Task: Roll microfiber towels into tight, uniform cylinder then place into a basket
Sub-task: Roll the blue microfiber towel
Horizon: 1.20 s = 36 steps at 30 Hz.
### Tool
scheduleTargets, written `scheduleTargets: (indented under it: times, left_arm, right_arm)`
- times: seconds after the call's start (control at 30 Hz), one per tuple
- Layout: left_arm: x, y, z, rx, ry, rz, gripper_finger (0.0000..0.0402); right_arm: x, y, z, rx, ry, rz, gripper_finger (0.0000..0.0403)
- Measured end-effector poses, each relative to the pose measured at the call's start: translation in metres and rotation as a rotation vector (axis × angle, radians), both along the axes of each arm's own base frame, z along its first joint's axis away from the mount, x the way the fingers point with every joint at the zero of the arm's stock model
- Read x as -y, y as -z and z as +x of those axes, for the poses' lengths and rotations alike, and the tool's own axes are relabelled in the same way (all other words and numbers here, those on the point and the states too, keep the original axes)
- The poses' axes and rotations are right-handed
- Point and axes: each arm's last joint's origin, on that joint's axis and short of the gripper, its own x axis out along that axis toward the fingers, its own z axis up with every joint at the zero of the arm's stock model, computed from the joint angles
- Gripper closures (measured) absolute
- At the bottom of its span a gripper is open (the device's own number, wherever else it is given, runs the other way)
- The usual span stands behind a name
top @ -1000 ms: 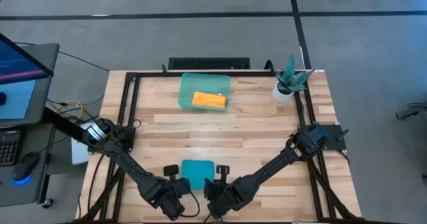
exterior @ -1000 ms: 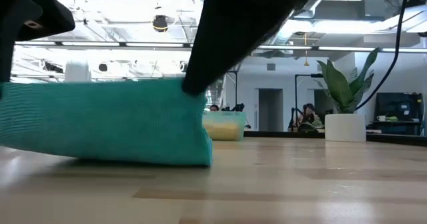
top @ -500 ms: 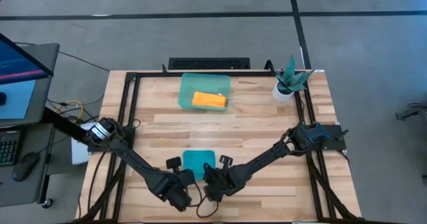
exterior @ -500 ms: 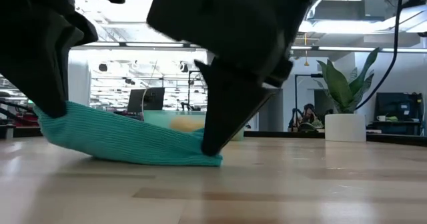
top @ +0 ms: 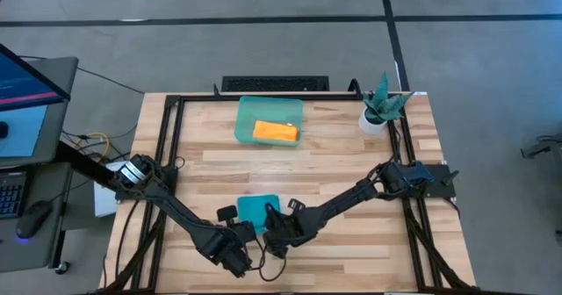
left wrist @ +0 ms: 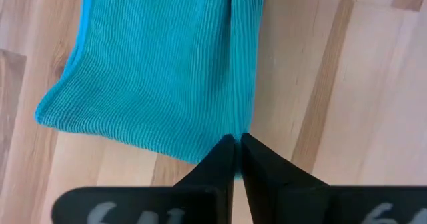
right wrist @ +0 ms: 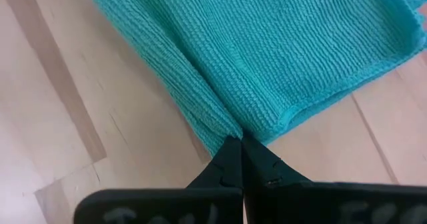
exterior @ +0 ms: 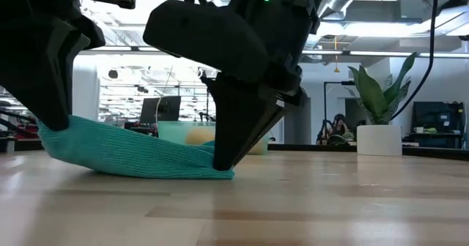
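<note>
Wooden table (top: 351, 168) held a green basket (top: 248, 111) with the orange towel (top: 276, 133) inside, apparently rolled. Both grippers, left (left wrist: 235, 143) and right (right wrist: 238, 143), were pinched together on the near edge of the blue towel (left wrist: 153, 64), its rolling barely begun.

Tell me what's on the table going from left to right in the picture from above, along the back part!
Pale-green basket with the orange towel lying inside it → small white pot with the green plant near the table's right back corner.
</note>
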Motion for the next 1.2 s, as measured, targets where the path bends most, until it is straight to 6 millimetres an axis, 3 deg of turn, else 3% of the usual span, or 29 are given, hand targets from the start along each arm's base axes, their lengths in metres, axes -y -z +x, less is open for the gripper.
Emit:
scheduleTargets:
  times: [0.5, 0.8, 1.0, 1.2]
  left_arm:
    - [0.003, -0.002, -0.001, -0.015, 0.107, 0.031, 0.0302]
    - [0.038, -0.028, -0.013, 0.116, 0.236, 0.068, 0.0305]
    - [0.055, -0.015, -0.021, 0.248, 0.357, 0.096, 0.0305]
    - [0.035, 0.011, -0.020, 0.214, 0.324, 0.138, 0.0305]
  right_arm:
    - [0.002, 0.000, 0.000, -0.004, 0.004, 0.003, 0.0394]
    - [0.002, 0.000, 0.001, -0.003, 0.005, 0.005, 0.0394]
    - [0.002, 0.000, 0.001, -0.003, 0.005, 0.004, 0.0394]
    - [0.001, 0.001, 0.000, -0.007, 0.002, 0.010, 0.0394]
